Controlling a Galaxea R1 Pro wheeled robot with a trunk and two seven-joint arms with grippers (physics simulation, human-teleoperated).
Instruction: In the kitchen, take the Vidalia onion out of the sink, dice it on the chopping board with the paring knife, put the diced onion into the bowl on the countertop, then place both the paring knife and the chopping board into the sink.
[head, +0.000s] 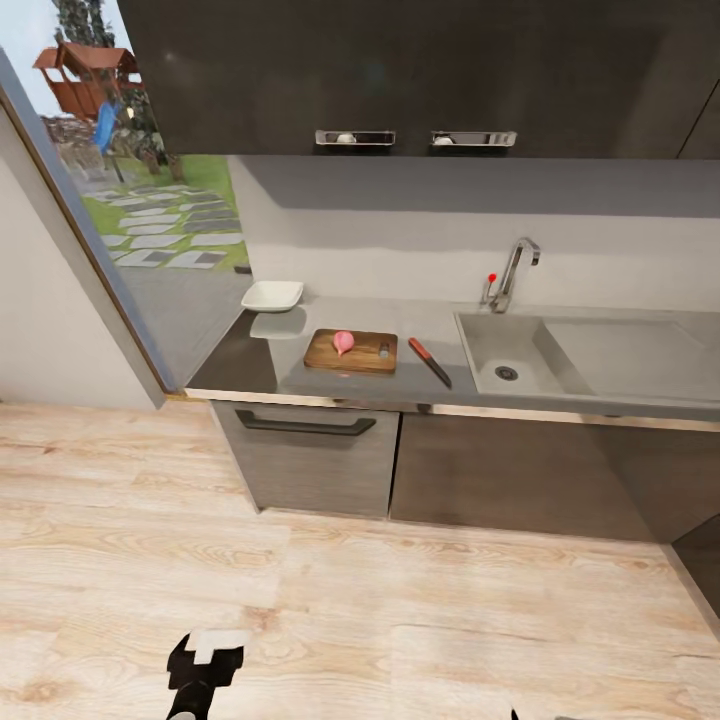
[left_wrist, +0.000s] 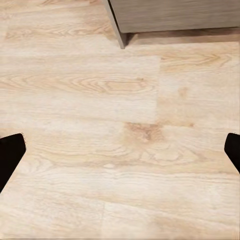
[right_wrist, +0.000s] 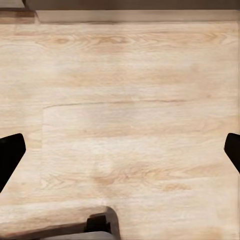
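The pinkish Vidalia onion (head: 344, 342) lies whole on the brown chopping board (head: 352, 352), which rests on the grey countertop (head: 240, 360). Just right of the board lies the paring knife (head: 429, 361), red handle away from me, dark blade toward the front edge. The white bowl (head: 272, 295) stands at the back left of the worktop. The sink (head: 506, 354) with its chrome tap (head: 512, 272) is to the right, its basin bare. My left gripper (left_wrist: 120, 150) is open over the wooden floor. My right gripper (right_wrist: 120, 150) is open over the floor too. Both are far from the counter.
Dark cabinets (head: 310, 455) stand under the worktop, and dark wall cupboards (head: 400, 70) hang above. A large window (head: 120, 150) onto a garden fills the left wall. Pale wooden floor (head: 360, 620) stretches between me and the counter. The drainboard (head: 630, 355) lies right of the basin.
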